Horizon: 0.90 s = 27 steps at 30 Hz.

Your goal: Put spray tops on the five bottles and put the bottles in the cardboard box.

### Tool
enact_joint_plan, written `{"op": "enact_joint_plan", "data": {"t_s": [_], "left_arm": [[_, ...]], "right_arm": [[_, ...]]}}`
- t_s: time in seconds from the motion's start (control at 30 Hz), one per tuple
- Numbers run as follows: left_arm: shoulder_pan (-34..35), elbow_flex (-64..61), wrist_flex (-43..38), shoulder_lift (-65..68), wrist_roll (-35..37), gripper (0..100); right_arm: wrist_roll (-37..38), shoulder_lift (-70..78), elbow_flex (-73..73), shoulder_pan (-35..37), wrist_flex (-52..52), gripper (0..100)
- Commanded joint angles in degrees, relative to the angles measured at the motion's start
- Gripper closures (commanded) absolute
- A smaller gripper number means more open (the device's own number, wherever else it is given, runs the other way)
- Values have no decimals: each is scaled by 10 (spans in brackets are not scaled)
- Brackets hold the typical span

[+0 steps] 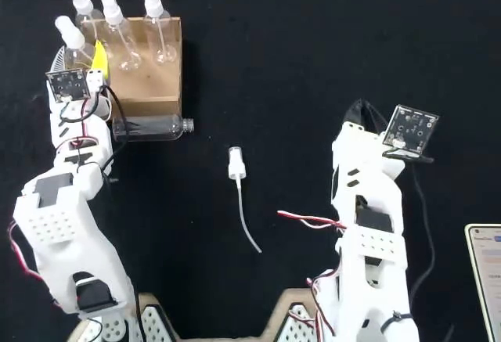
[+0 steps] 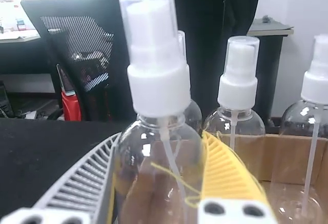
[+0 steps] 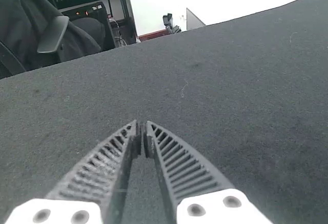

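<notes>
A clear bottle with a white spray top (image 2: 154,85) stands upright between the grey and yellow fingers of my left gripper (image 2: 160,141), which is shut on it. In the high view this bottle (image 1: 70,41) and the left gripper (image 1: 78,59) are at the left edge of the cardboard box (image 1: 149,91); whether the bottle is inside I cannot tell. Three capped bottles (image 1: 129,33) stand in the box. A bottle without a top (image 1: 153,127) lies along the box's near edge. A loose spray top (image 1: 236,163) lies mid-table. My right gripper (image 3: 141,133) (image 1: 362,112) is shut, holding nothing, low over the cloth.
A black cloth (image 1: 297,60) covers the table. The spray top's thin tube (image 1: 249,228) trails toward the near side. A device with a lit screen (image 1: 487,279) lies at the near right edge. Red and white wires (image 1: 309,218) stick out from the right arm.
</notes>
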State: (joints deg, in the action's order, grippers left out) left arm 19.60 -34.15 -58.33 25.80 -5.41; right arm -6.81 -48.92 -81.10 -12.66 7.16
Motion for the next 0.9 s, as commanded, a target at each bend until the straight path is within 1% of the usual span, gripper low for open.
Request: {"op": "enact_joint_plan", "data": {"t_s": [0.0, 0.3, 0.43, 0.5, 0.87], "left_arm": [[8, 36, -12, -7, -3, 964], [4, 33, -11, -5, -2, 964], [5, 38, 37, -6, -2, 964], [5, 38, 48, -6, -2, 964], [5, 38, 52, -5, -2, 964]], "right_arm": [[-2, -13, 16, 7, 14, 983], [-2, -13, 16, 7, 14, 983], [-2, -13, 16, 7, 14, 983], [-2, -13, 16, 7, 14, 983], [-2, -13, 16, 7, 14, 983]]}}
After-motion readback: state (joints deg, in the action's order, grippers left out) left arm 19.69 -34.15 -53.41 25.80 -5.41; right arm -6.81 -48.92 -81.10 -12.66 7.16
